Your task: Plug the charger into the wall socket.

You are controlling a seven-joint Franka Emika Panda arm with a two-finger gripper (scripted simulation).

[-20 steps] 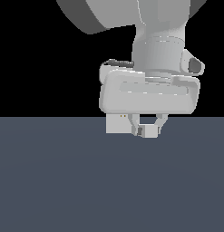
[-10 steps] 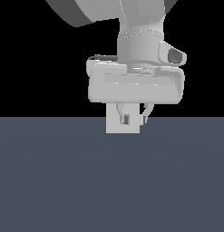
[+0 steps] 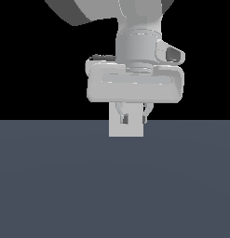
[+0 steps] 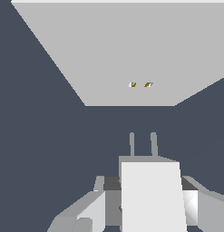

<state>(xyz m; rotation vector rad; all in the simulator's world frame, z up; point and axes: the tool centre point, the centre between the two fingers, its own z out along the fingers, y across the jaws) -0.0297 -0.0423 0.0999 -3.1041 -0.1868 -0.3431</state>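
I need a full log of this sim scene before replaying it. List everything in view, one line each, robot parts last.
wall socket: one, light-grey flat plate with two tiny orange-brown holes, standing ahead of the charger's prongs with a gap between them.
charger: one, light-grey block with two thin grey prongs, held between the claw's fingers, prongs pointing toward the socket's holes.
floor: one, dark blue-grey flat surface under everything.
background: plain black above the floor in the exterior view.
claw: one, white, closed on the charger, in front of the socket plate in the exterior view.
arm: one, white and grey, coming down from above to the claw.
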